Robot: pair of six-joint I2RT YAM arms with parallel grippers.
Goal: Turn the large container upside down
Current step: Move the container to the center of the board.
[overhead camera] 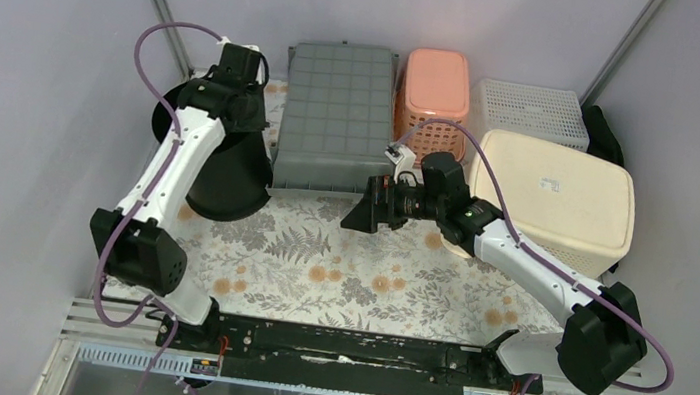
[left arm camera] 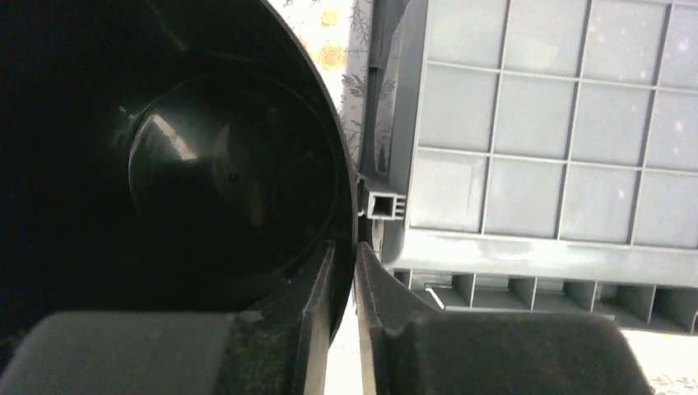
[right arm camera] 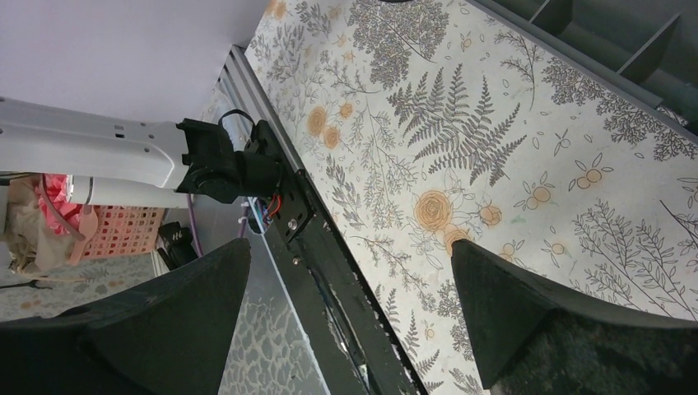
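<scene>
The large container is a black round bucket [overhead camera: 229, 168] standing mouth up at the table's left. The left wrist view looks into its dark inside [left arm camera: 206, 173]. My left gripper [overhead camera: 243, 94] [left arm camera: 344, 248] sits at the bucket's mouth, one finger inside the wall and one outside. It is shut on the thin rim, and a sliver of light shows beside the outer finger. My right gripper [overhead camera: 364, 214] [right arm camera: 350, 243] hovers wide open over the flowered cloth at mid-table with nothing between its fingers.
An overturned grey crate [overhead camera: 336, 115] [left arm camera: 535, 123] stands right beside the bucket. To the right of it are a peach basket [overhead camera: 435, 87] and a white mesh basket [overhead camera: 528, 109]. A cream tub [overhead camera: 552, 197] lies bottom-up at the right. Purple walls enclose the table.
</scene>
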